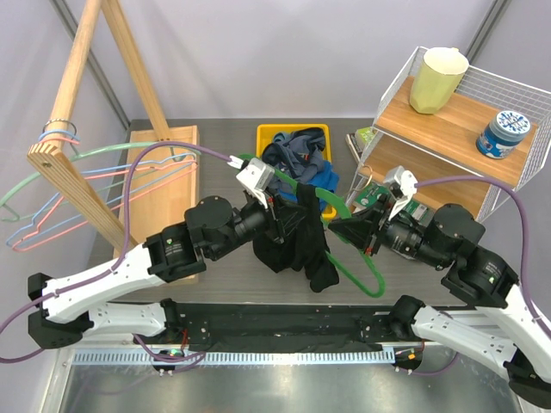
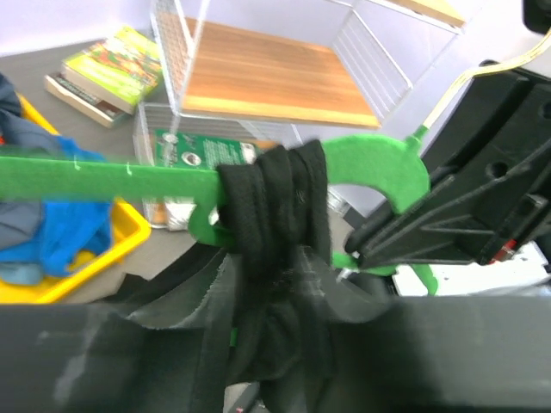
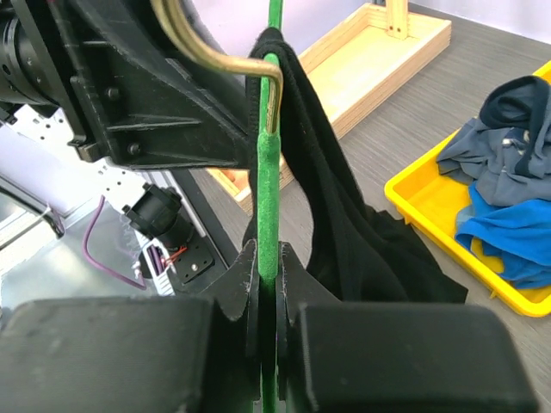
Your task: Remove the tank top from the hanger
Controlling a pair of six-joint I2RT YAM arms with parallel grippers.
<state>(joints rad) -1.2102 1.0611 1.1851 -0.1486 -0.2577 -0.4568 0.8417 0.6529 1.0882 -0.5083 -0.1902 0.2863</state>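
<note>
A black tank top (image 1: 297, 234) hangs bunched on a green hanger (image 1: 366, 280) held above the table's middle. My right gripper (image 1: 347, 229) is shut on the hanger; in the right wrist view the green bar (image 3: 269, 198) is pinched between its fingertips (image 3: 269, 274), with the tank top (image 3: 344, 232) draped to the right and the brass hook (image 3: 215, 53) above. My left gripper (image 1: 280, 212) is shut on the tank top's fabric. In the left wrist view the strap (image 2: 275, 202) wraps the green hanger (image 2: 112, 179), and the cloth runs down between my fingers (image 2: 284, 344).
A yellow bin (image 1: 267, 133) of blue and grey clothes sits behind the hanger. A wooden rack (image 1: 103, 103) with wire hangers (image 1: 52, 215) stands at left. A wire shelf (image 1: 448, 112) with a cup (image 1: 437, 79) and a blue tin (image 1: 504, 133) stands at right. Books (image 2: 108, 73) lie by it.
</note>
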